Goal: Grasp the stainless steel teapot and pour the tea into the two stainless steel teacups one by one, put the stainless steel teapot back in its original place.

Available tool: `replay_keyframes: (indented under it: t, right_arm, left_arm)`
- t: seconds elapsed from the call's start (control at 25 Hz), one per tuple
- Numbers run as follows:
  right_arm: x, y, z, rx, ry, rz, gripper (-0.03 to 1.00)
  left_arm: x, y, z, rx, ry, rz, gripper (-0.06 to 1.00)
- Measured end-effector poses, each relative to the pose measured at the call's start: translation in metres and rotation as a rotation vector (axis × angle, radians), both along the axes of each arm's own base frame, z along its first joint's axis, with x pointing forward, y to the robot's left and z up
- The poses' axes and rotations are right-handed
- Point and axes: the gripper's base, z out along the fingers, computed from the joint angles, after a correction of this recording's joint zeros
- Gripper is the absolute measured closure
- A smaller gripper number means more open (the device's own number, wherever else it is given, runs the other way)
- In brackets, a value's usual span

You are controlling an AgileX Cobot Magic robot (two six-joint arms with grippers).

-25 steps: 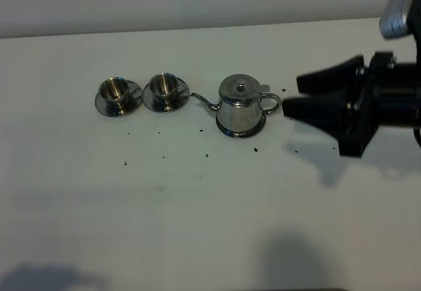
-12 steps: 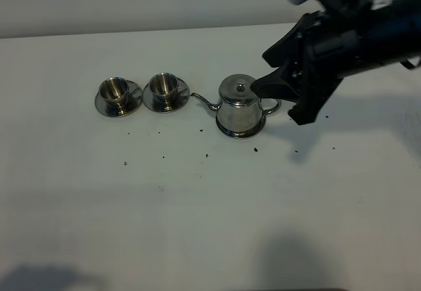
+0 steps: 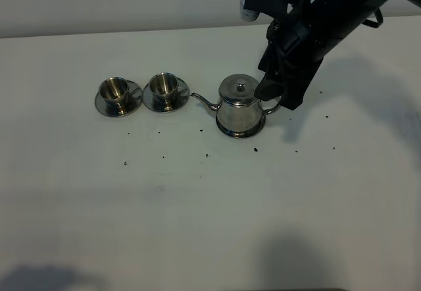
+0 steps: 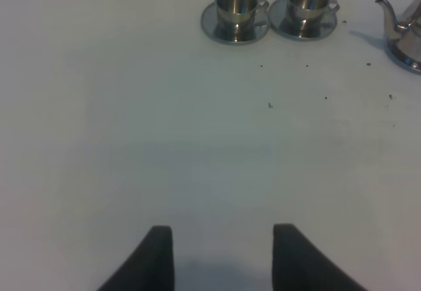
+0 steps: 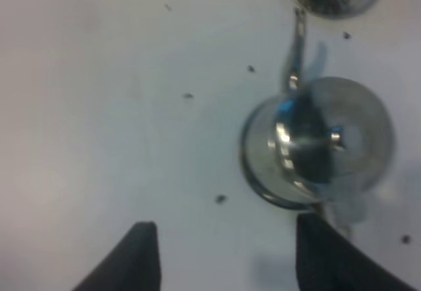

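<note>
Right gripper (image 5: 225, 224) jaws half open, holding nothing, over the handle at 3 o'clock of the stainless steel teapot (image 3: 240, 106). Left gripper (image 4: 222, 228) jaws open, empty. Teapot lidded, on table (image 3: 241, 133). Two stainless steel teacups (image 3: 164, 85) at its 9 o'clock; contents indiscernible.

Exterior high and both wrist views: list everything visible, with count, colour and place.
Teapot: 1, shiny steel, mid-table, spout toward the cups.
Cups: 2, steel, side by side beyond the spout, each on a saucer.
Saucers: 2, steel, one under each cup.
Specks: several, dark, scattered on the table around the set.
Table: 1, white.
Right gripper: 1, black, fingers apart, above the teapot's handle side, holding nothing.
Left gripper: 1, black, fingers apart, over bare table short of the cups.
</note>
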Motion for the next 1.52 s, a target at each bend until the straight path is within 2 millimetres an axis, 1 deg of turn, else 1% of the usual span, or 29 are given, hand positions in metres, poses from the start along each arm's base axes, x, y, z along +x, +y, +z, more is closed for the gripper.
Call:
replay_keyframes:
  t: [0.28, 0.4, 0.52, 0.6, 0.8, 1.08, 1.16, 1.36, 1.52]
  right_arm:
    - [0.037, 0.007, -0.016, -0.167, -0.019, 0.107, 0.51]
    - [0.053, 0.013, -0.025, -0.195, -0.049, 0.166, 0.51]
    - [0.064, 0.017, -0.032, -0.215, -0.081, 0.204, 0.51]
    - [0.068, 0.018, -0.038, -0.223, -0.08, 0.212, 0.51]
    - [0.074, 0.019, -0.061, -0.257, -0.04, 0.217, 0.51]
    - [0.074, 0.019, -0.066, -0.257, -0.023, 0.204, 0.51]
    - [0.075, 0.019, -0.071, -0.264, -0.014, 0.201, 0.51]
    - [0.079, 0.02, -0.091, -0.286, 0.022, 0.206, 0.51]
    - [0.08, 0.02, -0.096, -0.291, 0.032, 0.199, 0.51]
  left_arm:
    - [0.0, 0.0, 0.0, 0.0, 0.0, 0.0, 0.56]
    - [0.0, 0.0, 0.0, 0.0, 0.0, 0.0, 0.56]
    - [0.0, 0.0, 0.0, 0.002, 0.0, -0.001, 0.56]
    - [0.0, 0.0, 0.0, 0.002, 0.0, -0.001, 0.56]
    - [0.0, 0.0, 0.0, 0.002, -0.001, -0.001, 0.56]
    - [0.0, 0.0, 0.0, 0.002, 0.0, -0.001, 0.56]
    - [0.0, 0.0, 0.0, 0.002, 0.0, -0.001, 0.56]
    - [0.0, 0.0, 0.0, 0.002, 0.0, -0.001, 0.56]
    - [0.0, 0.0, 0.0, 0.002, 0.0, -0.001, 0.56]
